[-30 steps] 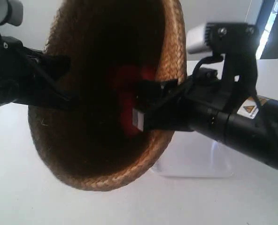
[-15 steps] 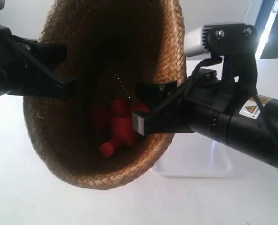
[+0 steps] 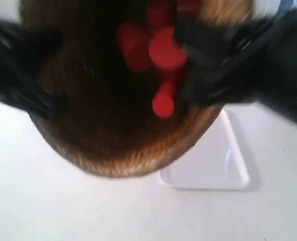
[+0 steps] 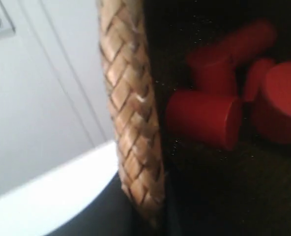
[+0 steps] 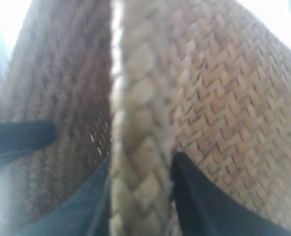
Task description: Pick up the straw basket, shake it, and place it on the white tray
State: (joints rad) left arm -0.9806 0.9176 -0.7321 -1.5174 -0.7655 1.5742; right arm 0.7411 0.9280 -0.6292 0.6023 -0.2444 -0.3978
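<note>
At the exterior view's left edge, the arm at the exterior view's left (image 3: 18, 80) is a dark motion-blurred mass against the side wall of the basket (image 3: 118, 155). The basket is in the air, clear of the table (image 3: 48, 211), with its mouth tipped toward the camera. Inside it are red pieces (image 3: 163, 50), smooth, cylindrical and flat-ended, and blurred. To the right, the arm at the exterior view's right (image 3: 249, 60) crosses the opposite wall. Below it the tray (image 3: 213, 170) lies flat on the table, glossy white with rounded corners. The basket's lower rim overlaps the tray's corner in this view and is not on it. Left wrist view: the braided rim, tan herringbone plait, runs down the frame. The left gripper (image 4: 143, 216) shows one dark finger (image 4: 101, 219) just outside the rim. The other finger is only dimly visible in the dark interior, and the gripper is clamped on the rim. The red pieces lie clustered inside, just past the rim. Right wrist view: the right gripper (image 5: 140, 196) is clenched on the basket. The thick plaited rim passes between two dark fingers (image 5: 204, 206), one on the inner wall and one on the outer. The outer wall is coarse woven straw and curves away. A dark bar (image 5: 17, 137) lies against the far inner wall.
</note>
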